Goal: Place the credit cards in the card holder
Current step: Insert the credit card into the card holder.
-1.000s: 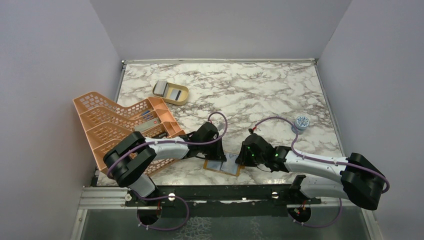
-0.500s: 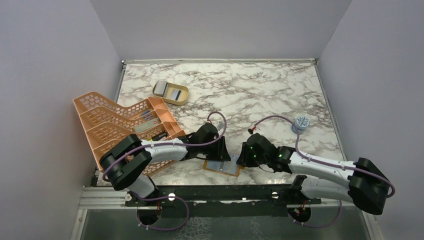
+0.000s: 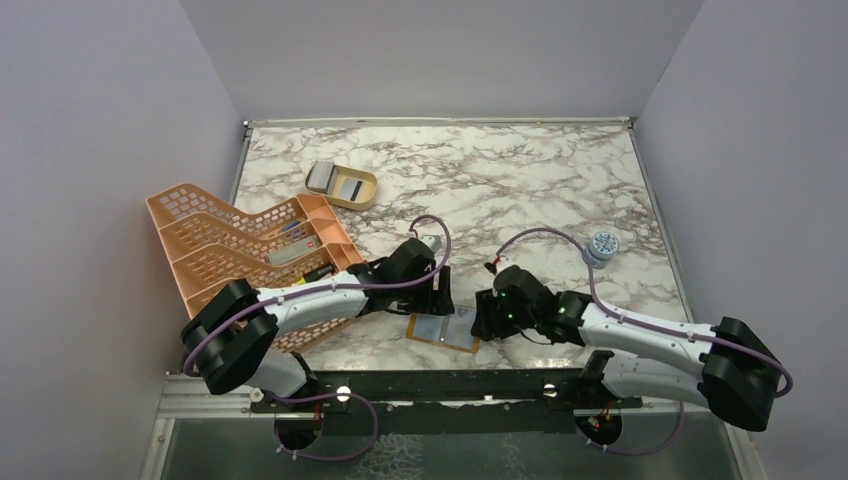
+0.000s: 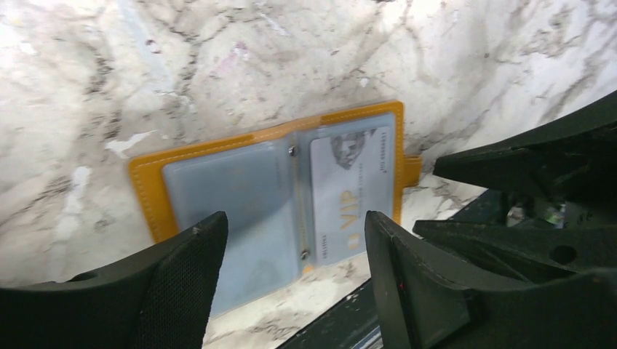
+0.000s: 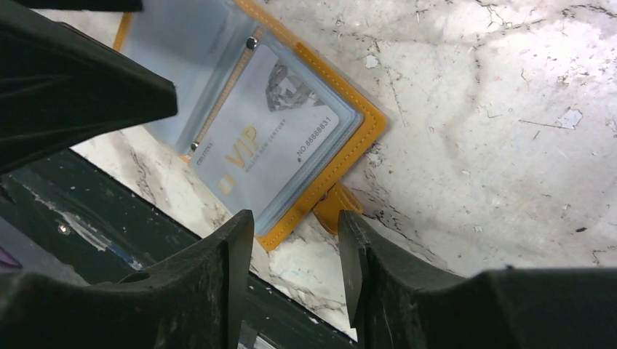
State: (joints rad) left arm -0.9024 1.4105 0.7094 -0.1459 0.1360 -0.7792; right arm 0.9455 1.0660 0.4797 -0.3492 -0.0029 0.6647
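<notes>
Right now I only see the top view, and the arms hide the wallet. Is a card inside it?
Observer: Yes. The left wrist view shows one card tucked into the open wallet, with VIP printed on it.
Operator: Which half is it in?
Observer: The half next to the snap tab, as the right wrist view shows.
Operator: Is anything gripping it?
Observer: No. The left pincer and the right pincer both hang open over it.
</notes>
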